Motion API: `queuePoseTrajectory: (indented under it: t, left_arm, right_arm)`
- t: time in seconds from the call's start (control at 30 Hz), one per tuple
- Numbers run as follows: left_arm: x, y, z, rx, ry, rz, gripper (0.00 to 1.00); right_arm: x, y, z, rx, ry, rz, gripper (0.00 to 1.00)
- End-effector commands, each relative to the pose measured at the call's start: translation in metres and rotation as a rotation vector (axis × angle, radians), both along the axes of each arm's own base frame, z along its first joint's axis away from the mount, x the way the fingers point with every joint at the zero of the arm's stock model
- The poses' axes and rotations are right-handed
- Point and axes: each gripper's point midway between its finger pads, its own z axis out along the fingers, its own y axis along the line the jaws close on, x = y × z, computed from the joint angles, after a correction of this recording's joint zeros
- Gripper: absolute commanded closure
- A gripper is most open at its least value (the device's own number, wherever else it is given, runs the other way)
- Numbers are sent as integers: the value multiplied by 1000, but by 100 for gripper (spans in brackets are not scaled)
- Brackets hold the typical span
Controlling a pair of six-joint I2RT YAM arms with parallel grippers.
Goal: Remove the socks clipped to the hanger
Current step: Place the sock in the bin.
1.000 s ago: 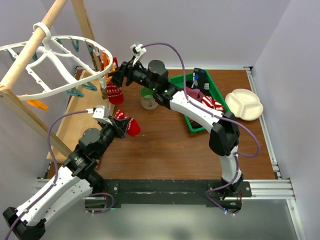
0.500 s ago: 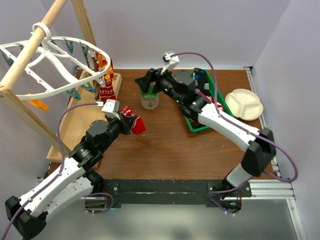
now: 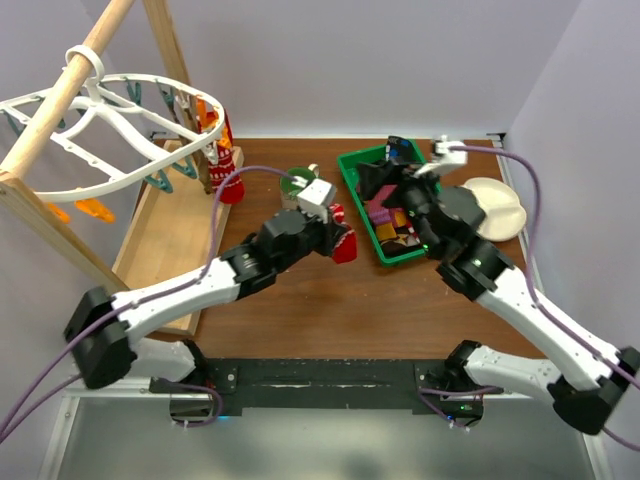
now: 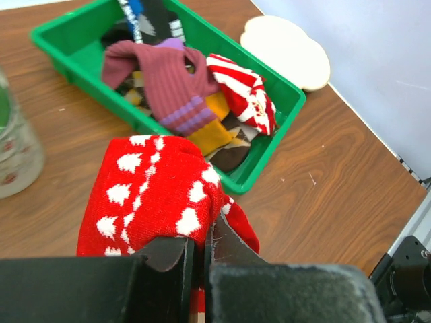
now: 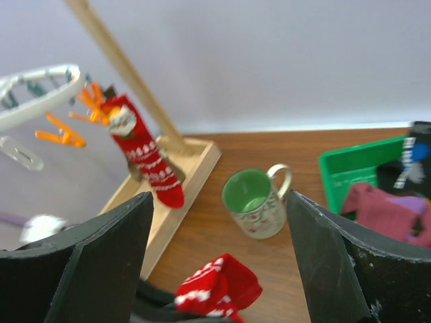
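The white oval hanger [image 3: 120,135] hangs from a wooden pole at the upper left. One of the socks, red with white bands [image 3: 224,168] [image 5: 147,160], is still clipped to its near rim by orange clips [image 5: 62,136]. My left gripper [image 3: 335,232] [image 4: 200,243] is shut on a red sock with white hearts [image 4: 153,196] [image 5: 219,285], held well above the table just left of the green bin [image 3: 392,252]. My right gripper [image 3: 380,184] [image 5: 219,199] hovers over the bin's far end, jaws wide open and empty, facing the hanger.
The green bin [image 4: 268,151] holds several socks, among them a maroon one [image 4: 168,81] and a red-and-white striped one [image 4: 244,91]. A green-lined mug [image 3: 297,186] [image 5: 257,203] stands left of the bin. A white divided plate [image 3: 497,205] lies at the right. A wooden base board [image 3: 165,235] lies under the pole frame.
My left arm has swung right, carrying the red heart sock from near the hanger to beside the bin. My right arm has drawn back from the hanger to above the bin, jaws opening wider.
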Motion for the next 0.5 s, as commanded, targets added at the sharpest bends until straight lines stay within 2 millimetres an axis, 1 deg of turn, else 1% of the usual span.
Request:
queuePoseTrajectory:
  t: [0.0, 0.03, 0.07, 0.1, 0.13, 0.17, 0.2, 0.23, 0.27, 0.3, 0.37, 0.4, 0.43, 0.47]
  left_arm:
    - [19, -59, 39, -112, -90, -90, 100]
    - [24, -69, 52, -136, -109, -100, 100]
    - [28, -77, 54, -144, -118, -109, 100]
    - [35, -89, 40, -121, -107, -118, 100]
    - [41, -97, 51, -136, -125, -120, 100]
    - [45, -104, 51, -140, -134, -122, 100]
    - [52, -115, 35, -114, -127, -132, 100]
    - [57, -123, 47, -134, -152, -138, 100]
    - [63, -129, 49, -140, -170, -139, 100]
    - [74, -141, 45, -126, -186, -137, 100]
    - [91, -151, 41, -109, -206, -123, 100]
    - [105, -162, 40, -102, -223, -120, 100]
    - [118, -162, 39, -102, -229, -105, 100]
    - [127, -166, 38, -108, -230, -110, 100]
  right_arm:
    - [-21, -66, 20, 55, -40, -205, 15]
    - [-24, -72, 16, 47, -36, -219, 15]
    - [-32, -81, 23, 65, -54, -228, 15]
    - [-34, -88, 22, 64, -49, -248, 15]
    - [-37, -92, 23, 66, -49, -257, 15]
    - [-42, -97, 26, 75, -57, -260, 15]
    - [-44, -101, 24, 74, -54, -271, 15]
    - [-46, -103, 25, 76, -56, -272, 15]
    - [-47, -105, 25, 72, -55, -274, 15]
    - [-50, -108, 27, 78, -61, -274, 15]
    - [-51, -108, 27, 71, -61, -267, 15]
    - [-51, -106, 26, 63, -58, -263, 15]
    - [-51, -107, 31, 64, -62, -263, 15]
    - [-52, -106, 30, 55, -55, -257, 15]
